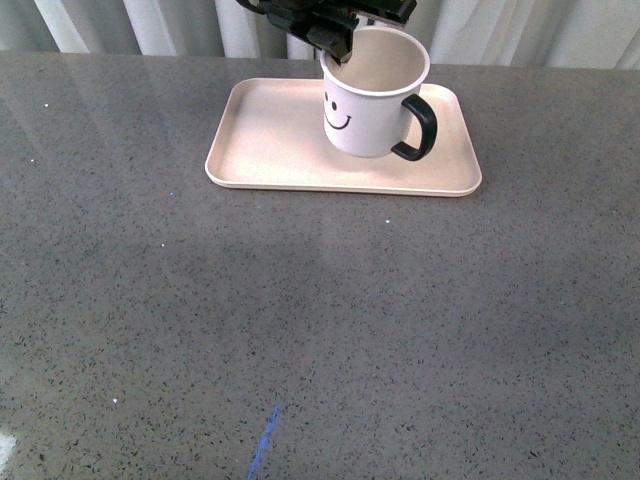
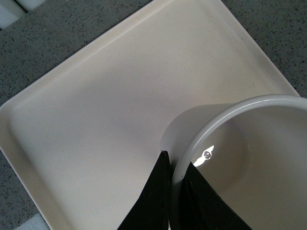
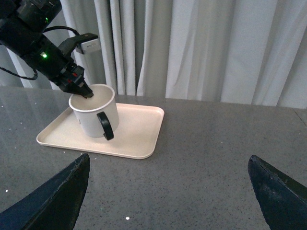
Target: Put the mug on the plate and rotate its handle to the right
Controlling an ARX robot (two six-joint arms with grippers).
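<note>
Mug [image 1: 365,110]: held just above plate [image 1: 270,150], ~3 o'clock of plate ctr; leans a bit, not yet set down.
Handle [image 1: 420,128]: at ~4 o'clock in front view, i.e. toward the right.
Progress: placing not done yet, handle prob. OK; left to do: seat mug flat, let go, pull clear.
L hand [image 1: 335,52]: clamped on mug rim at ~10 o'clock, one finger inside, one outside; arm reaches in from far side.
R hand [image 3: 168,191]: spread wide, empty, low over bench [image 1: 320,330], well apart from plate.
</note>
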